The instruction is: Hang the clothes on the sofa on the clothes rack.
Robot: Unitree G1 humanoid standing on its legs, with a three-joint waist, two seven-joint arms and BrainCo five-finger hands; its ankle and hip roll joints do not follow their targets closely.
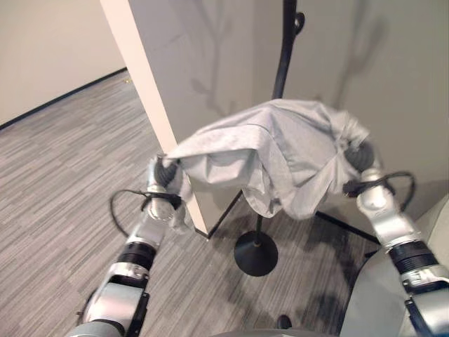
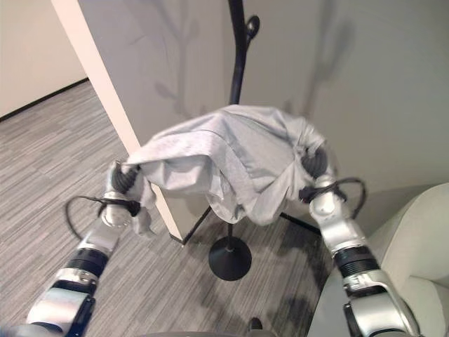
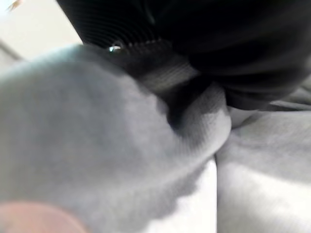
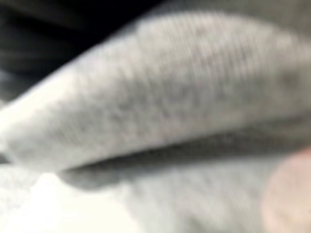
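— Fingers on both sides are buried in cloth, nearly closed on it. My left hand (image 1: 163, 173) and right hand (image 1: 359, 156) carry the grey garment (image 1: 270, 151) stretched between them.

— Which step?

— Carrying it up to the clothes rack (image 1: 284, 60), just behind. Next I'd judge: raise it and drape it over a hook.

Grey striped carpet (image 1: 63, 175), beige wall corner (image 1: 151, 98)
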